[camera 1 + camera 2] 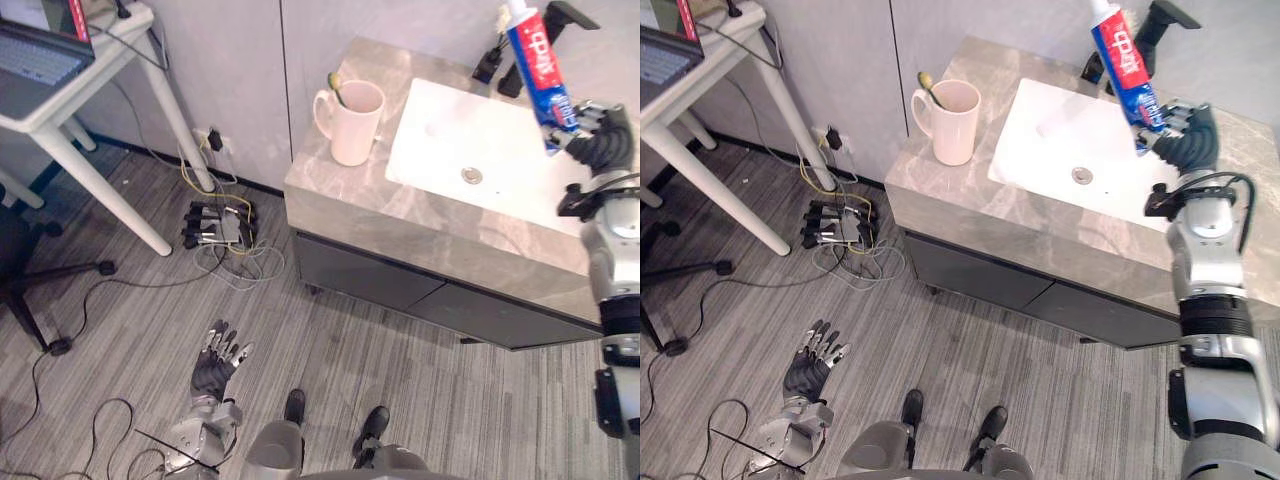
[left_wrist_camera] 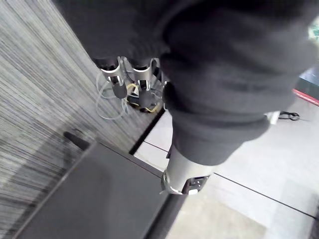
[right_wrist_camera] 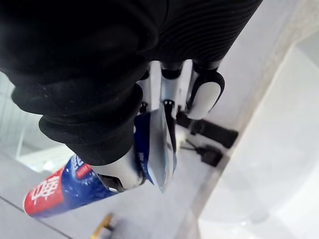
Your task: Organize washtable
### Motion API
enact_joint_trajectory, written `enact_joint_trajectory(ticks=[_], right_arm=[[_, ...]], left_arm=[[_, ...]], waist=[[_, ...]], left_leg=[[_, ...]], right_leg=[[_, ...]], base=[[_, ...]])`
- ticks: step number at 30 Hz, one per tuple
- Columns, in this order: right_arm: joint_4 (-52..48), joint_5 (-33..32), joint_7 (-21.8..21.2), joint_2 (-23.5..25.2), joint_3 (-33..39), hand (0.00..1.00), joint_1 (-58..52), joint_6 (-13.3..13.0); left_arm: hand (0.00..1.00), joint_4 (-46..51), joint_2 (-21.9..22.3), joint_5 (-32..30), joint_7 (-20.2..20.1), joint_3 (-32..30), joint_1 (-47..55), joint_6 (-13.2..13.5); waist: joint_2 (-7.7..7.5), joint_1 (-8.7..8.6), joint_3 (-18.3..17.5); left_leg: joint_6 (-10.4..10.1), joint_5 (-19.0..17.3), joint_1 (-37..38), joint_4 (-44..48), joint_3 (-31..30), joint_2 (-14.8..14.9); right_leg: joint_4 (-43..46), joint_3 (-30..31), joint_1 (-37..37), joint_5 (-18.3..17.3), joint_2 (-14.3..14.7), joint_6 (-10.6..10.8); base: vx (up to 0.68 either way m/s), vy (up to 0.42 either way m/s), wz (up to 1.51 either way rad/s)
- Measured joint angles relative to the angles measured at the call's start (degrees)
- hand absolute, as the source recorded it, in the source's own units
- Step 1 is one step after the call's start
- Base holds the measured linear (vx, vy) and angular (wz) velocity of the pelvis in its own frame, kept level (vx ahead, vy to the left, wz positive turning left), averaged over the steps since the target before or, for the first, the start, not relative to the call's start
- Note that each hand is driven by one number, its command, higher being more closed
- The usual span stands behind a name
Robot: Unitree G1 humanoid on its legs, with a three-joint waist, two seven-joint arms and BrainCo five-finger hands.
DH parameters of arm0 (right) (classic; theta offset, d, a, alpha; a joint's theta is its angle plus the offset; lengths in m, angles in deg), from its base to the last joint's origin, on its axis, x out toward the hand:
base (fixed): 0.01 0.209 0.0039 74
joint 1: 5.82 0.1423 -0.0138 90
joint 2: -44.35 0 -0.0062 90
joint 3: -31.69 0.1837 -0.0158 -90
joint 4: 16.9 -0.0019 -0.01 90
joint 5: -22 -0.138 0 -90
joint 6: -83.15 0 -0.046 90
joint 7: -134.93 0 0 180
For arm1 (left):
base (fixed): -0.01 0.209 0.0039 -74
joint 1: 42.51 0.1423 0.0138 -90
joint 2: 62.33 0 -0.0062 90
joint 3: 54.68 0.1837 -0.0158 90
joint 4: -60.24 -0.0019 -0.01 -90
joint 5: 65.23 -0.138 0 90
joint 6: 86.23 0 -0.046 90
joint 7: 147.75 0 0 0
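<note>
Right hand (image 1: 1185,140): raised over the right part of the washtable, fingers curled tight round the lower end of a toothpaste tube (image 1: 1123,65). The grip is confirmed in the right wrist view, where the fingers wrap round the blue body of the tube.

Toothpaste tube: blue, red and white. It stands up out of the right hand with its white end uppermost, leaning away from the hand toward the robot's left. It is clear of the counter and touches nothing but the hand.

Sink basin (image 1: 1040,150): white, set into the grey stone counter (image 1: 970,205). It lies below the right hand and to its left, with the drain near the middle.

Tap (image 1: 1160,22): black, at the back edge of the basin, just behind the held tube.

Mug (image 1: 952,122): pale pink, upright on the counter, well apart from the right hand, beyond the basin on its left. A utensil (image 1: 928,85) with a yellow-green end leans inside the mug against the rim; what kind it is cannot be told.

Cabinet front (image 1: 400,285): dark, below the counter, shut.

Left hand (image 1: 218,365): hanging low over the striped grey floor (image 1: 420,380), well apart from the washtable, fingers straight and spread, holding nothing.

Beyond the left hand, a power strip with tangled cables (image 1: 215,225) lies on the floor by the wall. A white desk (image 1: 60,120) carrying a laptop (image 1: 35,60) stands further to its left.
</note>
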Motion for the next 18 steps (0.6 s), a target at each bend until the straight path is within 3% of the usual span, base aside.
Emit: enact_joint_trajectory(ticks=[6, 12, 16, 18], right_arm=[[-8.97, -1.62, -0.03, 7.08, -3.14, 1.0, -0.34, 0.43], [-17.81, -2.07, -3.14, 14.27, -10.64, 1.0, -3.89, 0.49], [-20.19, -2.08, -5.3, 14.43, -12.26, 1.0, -5.59, 0.59], [-20.26, -2.01, -6.47, 14.41, -12.29, 1.0, -5.77, 0.67]], left_arm=[[0.0, 11.24, -4.01, 5.35, -0.32, 5.76, -4.58, -0.99], [0.0, 19.84, -13.89, 12.34, -2.73, 12.01, -15.77, -2.78], [0.0, 20.18, -16.91, 16.15, -2.76, 12.5, -19.52, -2.86], [0.0, 20.18, -18.27, 19.24, -2.67, 12.45, -20.11, -3.22]], waist=[[1.12, -0.81, -1.62], [1.64, -1.78, -3.48], [1.66, -2.14, -3.96], [1.83, -3.48, -4.46]], left_leg=[[-0.06, -0.02, 1.1, -0.17, 0.25, 0.36], [-0.1, 0.05, 2.78, -1.02, -0.05, 0.22], [-0.06, 0.08, 2.99, -1.09, -0.48, -0.21], [-0.05, 0.19, 3.12, -1.11, -1.6, -0.63]], right_leg=[[-0.94, -0.07, 1.33, 0.06, 0.3, -0.1], [-1.31, -0.9, 2.95, 0.08, 0.49, -0.15], [-1.31, -1.18, 3.25, 0.08, 0.3, -0.14], [-1.31, -2.41, 3.98, -0.1, -0.08, 0.11]], base=[[0.01, 0.002, -0.02], [0.02, 0.007, 0.03], [0.01, 0.035, 0.05], [0.01, 0.038, 0.23]])
